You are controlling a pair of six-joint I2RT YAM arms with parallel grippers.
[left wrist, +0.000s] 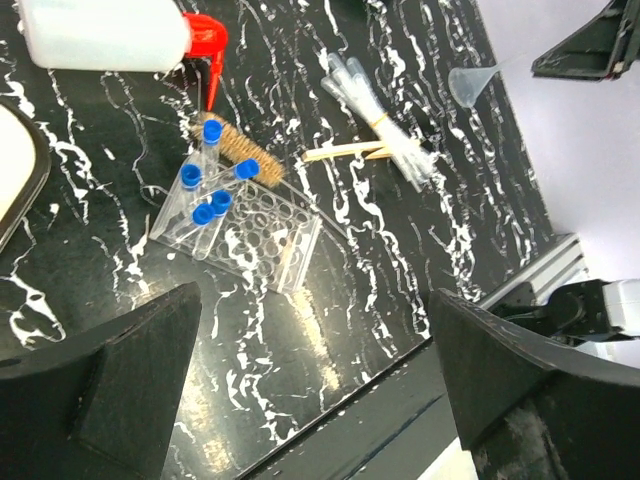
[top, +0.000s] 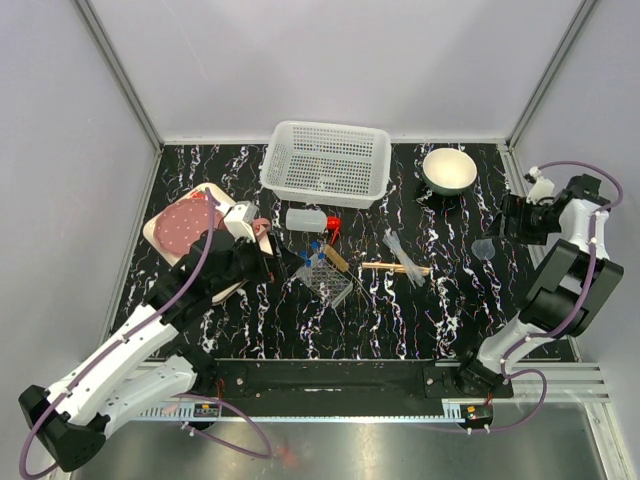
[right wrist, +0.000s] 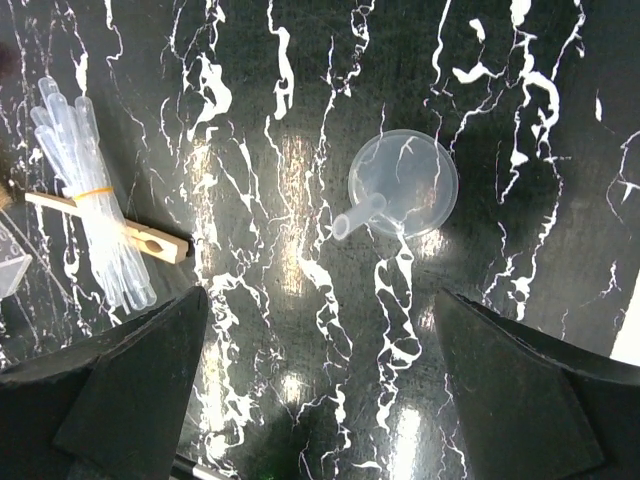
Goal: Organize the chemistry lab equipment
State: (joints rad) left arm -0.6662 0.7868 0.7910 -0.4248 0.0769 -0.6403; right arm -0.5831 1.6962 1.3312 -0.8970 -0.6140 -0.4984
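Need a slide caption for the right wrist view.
Open right claw above a clear funnel on the black marbled table, banded pipettes and a wooden stick at frame left.

Looks like a robot test booth: plain white walls (top: 330, 60), metal corner posts (top: 118, 70), a black marbled table (top: 440, 310), robot arms (top: 130, 350) bolted to a black bar (top: 330, 378).

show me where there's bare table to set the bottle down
Widest bare table is the near strip between the rack and the rail. Also free: between the pipettes and funnel, and left of the basket. Crowded in the middle, around the bottle, rack and sticks.
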